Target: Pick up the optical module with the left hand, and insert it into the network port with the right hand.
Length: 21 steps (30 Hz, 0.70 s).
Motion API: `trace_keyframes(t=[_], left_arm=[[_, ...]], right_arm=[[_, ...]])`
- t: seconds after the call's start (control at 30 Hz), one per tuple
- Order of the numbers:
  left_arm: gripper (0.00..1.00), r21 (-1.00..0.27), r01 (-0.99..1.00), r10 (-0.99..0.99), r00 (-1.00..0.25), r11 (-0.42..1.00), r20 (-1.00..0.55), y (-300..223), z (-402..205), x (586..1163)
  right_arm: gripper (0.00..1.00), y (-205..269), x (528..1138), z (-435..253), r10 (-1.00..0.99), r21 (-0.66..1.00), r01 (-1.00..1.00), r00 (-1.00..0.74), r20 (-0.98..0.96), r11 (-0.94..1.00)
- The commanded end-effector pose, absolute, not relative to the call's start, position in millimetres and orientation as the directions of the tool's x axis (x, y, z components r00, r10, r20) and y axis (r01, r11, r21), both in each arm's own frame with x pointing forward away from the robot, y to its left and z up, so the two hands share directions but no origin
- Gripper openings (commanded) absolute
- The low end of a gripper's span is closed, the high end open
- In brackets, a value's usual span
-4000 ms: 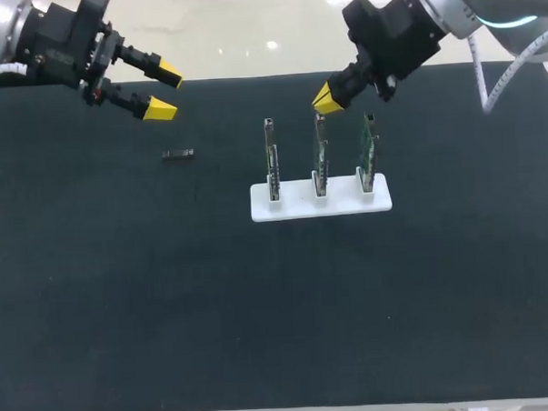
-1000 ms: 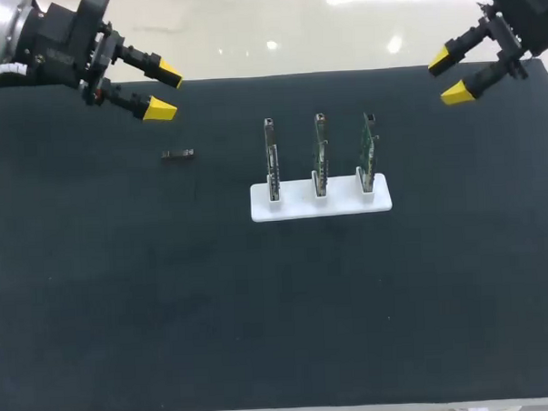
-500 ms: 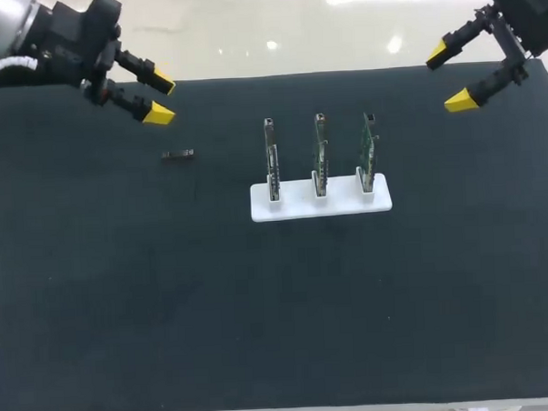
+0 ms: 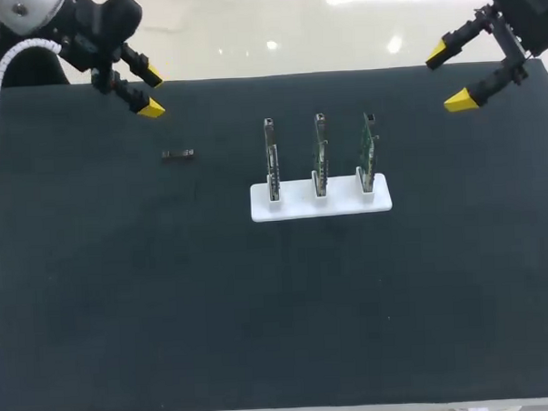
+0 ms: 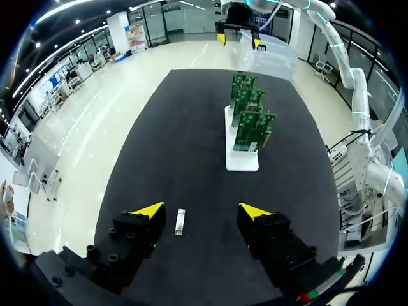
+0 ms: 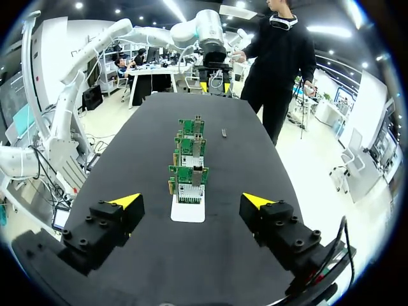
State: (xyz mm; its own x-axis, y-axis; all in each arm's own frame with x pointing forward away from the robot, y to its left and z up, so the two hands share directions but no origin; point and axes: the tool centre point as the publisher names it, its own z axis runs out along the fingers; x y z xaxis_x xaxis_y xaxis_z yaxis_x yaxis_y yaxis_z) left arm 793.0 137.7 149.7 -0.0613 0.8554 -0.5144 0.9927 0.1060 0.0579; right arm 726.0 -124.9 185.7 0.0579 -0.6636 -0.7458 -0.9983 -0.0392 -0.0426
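Note:
The optical module (image 4: pixel 178 154) is a small dark bar lying flat on the black mat, left of the boards. My left gripper (image 4: pixel 151 93) hangs open over the mat's far left part, behind the module and apart from it. In the left wrist view the module (image 5: pixel 180 222) lies below and between the open fingers of the left gripper (image 5: pixel 201 210), nearer one finger. Three green port boards (image 4: pixel 320 153) stand upright in a white stand (image 4: pixel 320 206). My right gripper (image 4: pixel 448 77) is open and empty at the far right edge, with the boards (image 6: pixel 188 169) ahead of the right gripper (image 6: pixel 191 201).
The black mat (image 4: pixel 260 306) covers the whole table. The white stand (image 5: pixel 242 159) with its boards is the only upright obstacle, at mid-table. Wide bare mat lies in front of the stand and on both sides of it.
My left gripper has drawn back toward the far left edge and turned. My right gripper's fingers have spread wider while moving from the boards to the far right.

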Motion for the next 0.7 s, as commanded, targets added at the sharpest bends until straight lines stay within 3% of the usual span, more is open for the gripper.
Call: trace_keyframes(t=[0.03,0.7], left_arm=[[1.00,0.002,0.998,0.878,-0.056,0.065,-0.474,144.0,151.2,817.9],[1.00,0.012,0.999,0.952,-0.045,0.050,-0.304,172.3,125.4,854.0]], right_arm=[[1.00,-124.7,726.6,185.7,-0.663,-0.042,-0.998,0.058,-0.746,-0.040],[1.00,-124.7,726.6,185.7,-0.663,-0.042,-0.998,0.058,-0.746,-0.040]])
